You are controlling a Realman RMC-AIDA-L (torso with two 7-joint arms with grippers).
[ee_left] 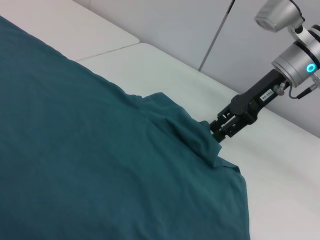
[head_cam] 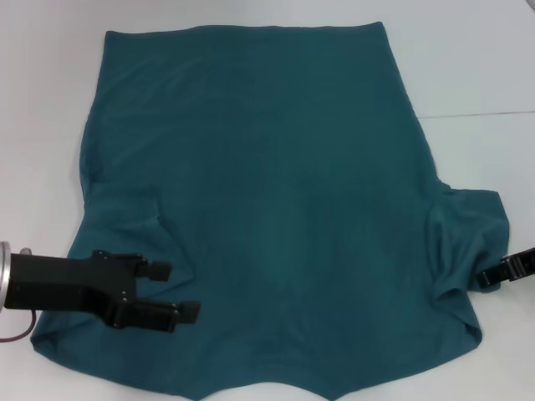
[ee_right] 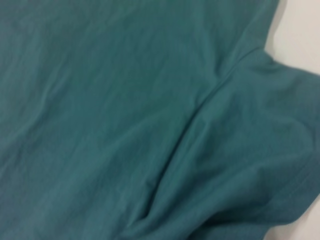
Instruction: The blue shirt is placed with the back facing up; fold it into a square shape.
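The blue shirt (head_cam: 276,200) lies spread flat over the white table (head_cam: 468,67), its hem toward twelve o'clock and the collar edge at six o'clock in the head view. The left gripper (head_cam: 180,292) sits over the fabric at about eight o'clock — its two black fingers (head_cam: 159,270) parted, with cloth showing between them and nothing clamped. The right gripper (head_cam: 493,274) is at four o'clock, at the edge of the bunched right sleeve (head_cam: 464,242); in the left wrist view its tips (ee_left: 218,135) meet that raised sleeve fold (whether they pinch the fabric cannot be told).
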